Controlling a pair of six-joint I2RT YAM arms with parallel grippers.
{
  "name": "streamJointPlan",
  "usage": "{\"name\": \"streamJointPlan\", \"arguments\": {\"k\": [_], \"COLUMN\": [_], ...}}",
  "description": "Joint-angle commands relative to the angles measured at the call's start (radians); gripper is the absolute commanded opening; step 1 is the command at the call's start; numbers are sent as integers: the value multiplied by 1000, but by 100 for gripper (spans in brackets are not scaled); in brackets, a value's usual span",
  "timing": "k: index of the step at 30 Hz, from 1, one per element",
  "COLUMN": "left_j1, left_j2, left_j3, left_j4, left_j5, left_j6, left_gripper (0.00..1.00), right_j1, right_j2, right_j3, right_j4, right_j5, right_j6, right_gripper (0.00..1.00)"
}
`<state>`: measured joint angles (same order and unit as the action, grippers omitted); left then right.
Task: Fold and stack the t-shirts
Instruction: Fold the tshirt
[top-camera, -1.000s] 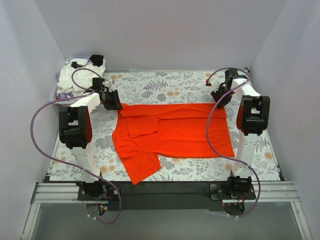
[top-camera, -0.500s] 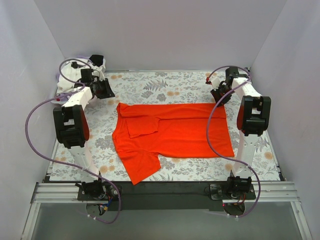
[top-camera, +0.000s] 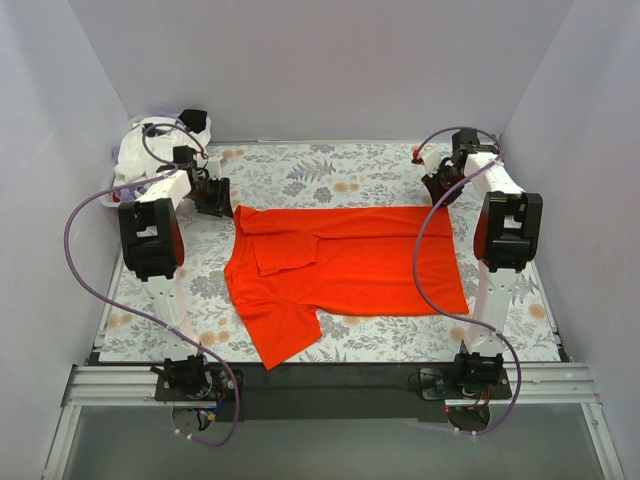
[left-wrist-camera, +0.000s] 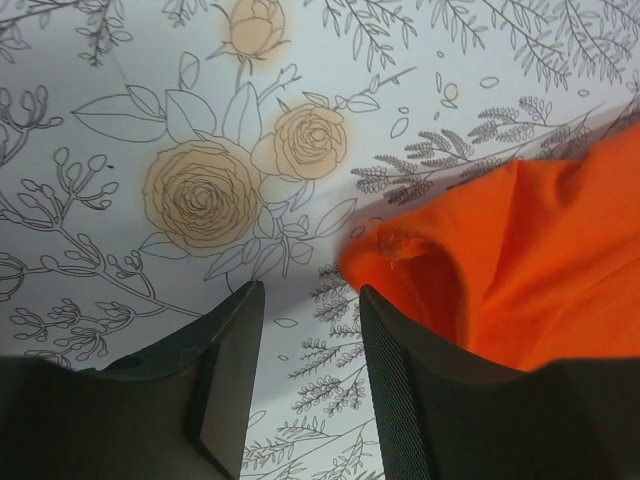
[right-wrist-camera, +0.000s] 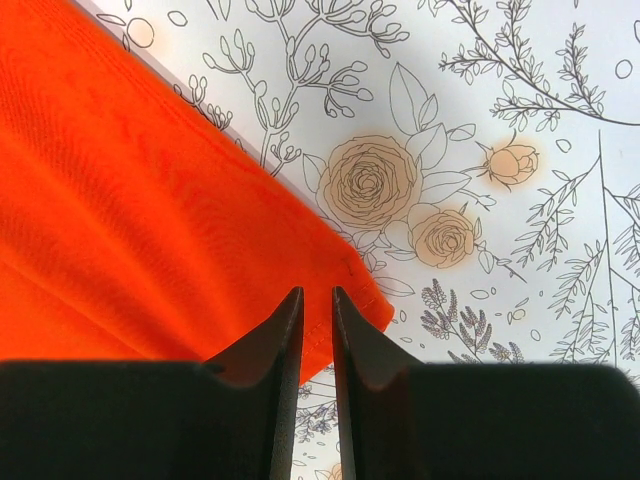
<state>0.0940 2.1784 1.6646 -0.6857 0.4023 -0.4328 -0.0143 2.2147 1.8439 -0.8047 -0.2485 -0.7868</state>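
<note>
Looking first at the left pincer (left-wrist-camera: 310, 288), we find its jaws parted with nothing between them. It is low over the grey-and-orange floral cloth (left-wrist-camera: 200, 190) that covers the desk. A crumpled corner of the orange-red t-shirt (left-wrist-camera: 540, 250) lies just beside its right-hand finger, not gripped.

The right pincer (right-wrist-camera: 316, 292) is over the opposite far corner of the same shirt, jaws drawn close with only a thin slit between them. We cannot tell whether they nip the hem or merely sit above it.

From above, we see the orange-red shirt spread sideways across the middle of the desk. Its collar end is toward the left arm and its hem toward the right arm. One sleeve is turned in onto the body and the other sticks out toward the near edge.

A heap of white t-shirts (top-camera: 140, 150) sits bunched in the far left corner, well apart.

We judge the task barely begun: the orange-red shirt has at most a first fold, the white ones are unfolded, and no stack exists yet.
</note>
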Motion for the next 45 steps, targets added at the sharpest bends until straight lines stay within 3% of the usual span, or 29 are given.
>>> {"name": "streamJointPlan", "arguments": {"k": [1,14,18,21,22,27,34,36,40,45], "left_j1": [-8,-40,-45,-45,-45,-24,-20,-19,-19,-16], "left_j2": [-11,50,76,86,84,75,86,101,75,-31], "left_j3": [40,118,144,147,143,130,109,141,176,175], "left_j4": [-44,-25,-26,-47,-48,-73,-28,-29,-31,3], "left_j5": [55,89,75,66,38,-112,-264,-246,-134,-54], "left_j6": [86,69,55,55,48,-20,-103,-103,-87,-73], "left_gripper": [42,42,37,24,15,0,0,1,22,32], "right_j1": [5,10,13,13,13,13,13,13,13,40], "right_j2": [-4,16,34,48,51,69,80,88,86,31], "right_j3": [37,40,41,46,49,55,43,63,90,109], "right_j4": [2,2,4,4,6,15,74,84,84,87], "right_j5": [-5,-5,15,40,49,145,206,206,152,72], "right_j6": [-6,-17,-22,-22,-22,-26,20,40,46,64], "right_gripper": [23,24,24,23,23,22,22,22,23,26]}}
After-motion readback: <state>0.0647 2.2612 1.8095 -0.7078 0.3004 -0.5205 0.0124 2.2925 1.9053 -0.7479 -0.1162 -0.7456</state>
